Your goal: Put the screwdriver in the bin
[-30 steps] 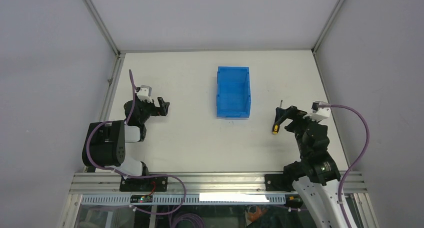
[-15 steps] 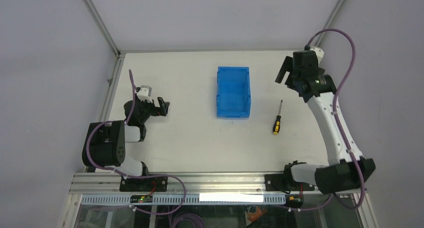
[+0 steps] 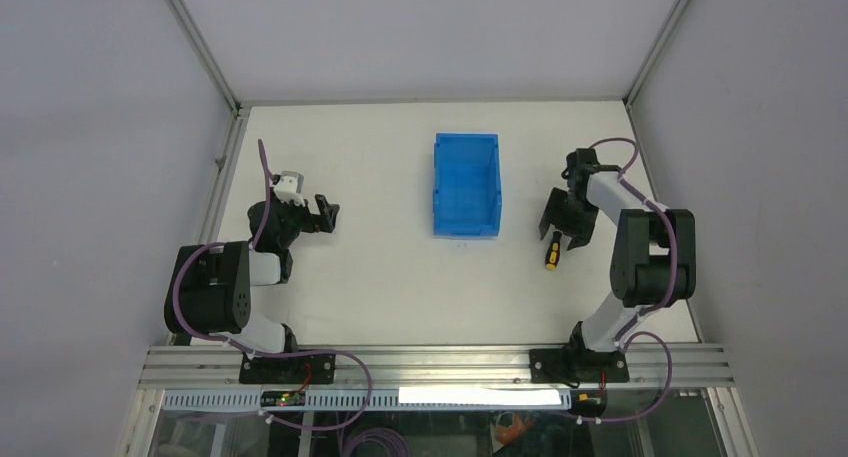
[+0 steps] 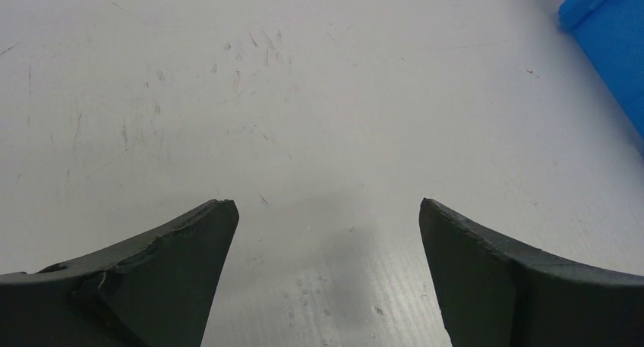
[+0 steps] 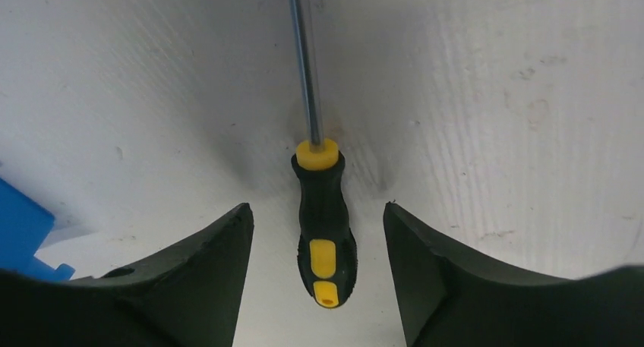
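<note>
Yellow and black mark the handle of the screwdriver [image 3: 551,253], which lies flat on the white table [image 3: 380,277] to the right of the bin [image 3: 467,184], apart from it and outside its walls. In the right wrist view the screwdriver [image 5: 324,233] runs up the middle of the picture: a black grip with two yellow insets near the butt, a yellow collar, then a thin bright metal shaft reaching out of the top edge. No writing can be made out on the handle.

The right gripper [image 3: 563,225] hangs low over the tool, with its claw released. In its own camera the right gripper [image 5: 317,210] has one dark finger on each side of the handle, and white table shows in both gaps, so neither finger touches it. From above, the gripper covers the shaft and only the handle end shows below it. A corner of the bin [image 5: 19,225] shows at the left edge of the wrist view.

The bin is bright blue plastic. It stands at mid-table with its long side running away from the arms, and nothing can be seen inside it.

The left gripper [image 3: 328,212] sits low at the left side of the table, well apart from the bin. Its claw [image 4: 326,205] is released and spread wide over scuffed white board, holding nothing. One blue corner of the bin [image 4: 611,36] shows at the upper right.
</note>
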Controlling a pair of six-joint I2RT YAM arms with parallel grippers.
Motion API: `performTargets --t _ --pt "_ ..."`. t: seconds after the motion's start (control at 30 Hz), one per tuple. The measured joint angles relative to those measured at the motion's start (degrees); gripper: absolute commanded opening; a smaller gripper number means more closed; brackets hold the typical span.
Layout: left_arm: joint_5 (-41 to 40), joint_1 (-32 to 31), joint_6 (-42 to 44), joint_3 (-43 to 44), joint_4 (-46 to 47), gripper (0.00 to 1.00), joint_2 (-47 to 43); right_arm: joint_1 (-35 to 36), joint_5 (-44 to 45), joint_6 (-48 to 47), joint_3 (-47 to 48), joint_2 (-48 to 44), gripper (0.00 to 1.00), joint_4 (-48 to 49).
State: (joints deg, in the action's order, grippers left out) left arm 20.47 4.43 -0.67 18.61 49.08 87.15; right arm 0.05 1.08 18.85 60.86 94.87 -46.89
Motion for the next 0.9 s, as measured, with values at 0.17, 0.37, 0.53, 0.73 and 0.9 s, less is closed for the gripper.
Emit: performTargets --t 0.17,0.37,0.53,0.73,0.9 --pt "0.00 0.02 0.00 0.00 0.00 0.99 0.00 0.09 -0.72 -1.49 -1.01 3.10 0.20 2.45" --pt "0.00 0.00 -0.02 0.00 0.00 0.99 0.00 0.07 -0.57 -3.61 0.31 3.80 0.00 1.99" --pt "0.00 0.00 0.00 0.00 0.00 0.99 0.00 0.09 0.11 -6.03 5.55 4.17 0.00 -3.67" --pt "0.00 0.00 0.00 0.00 -0.02 0.99 0.00 0.09 -0.48 -8.37 22.60 3.96 0.00 -15.47" --pt "0.00 0.00 0.00 0.00 0.00 0.99 0.00 0.09 -2.47 -8.70 37.75 3.56 0.00 -25.38"
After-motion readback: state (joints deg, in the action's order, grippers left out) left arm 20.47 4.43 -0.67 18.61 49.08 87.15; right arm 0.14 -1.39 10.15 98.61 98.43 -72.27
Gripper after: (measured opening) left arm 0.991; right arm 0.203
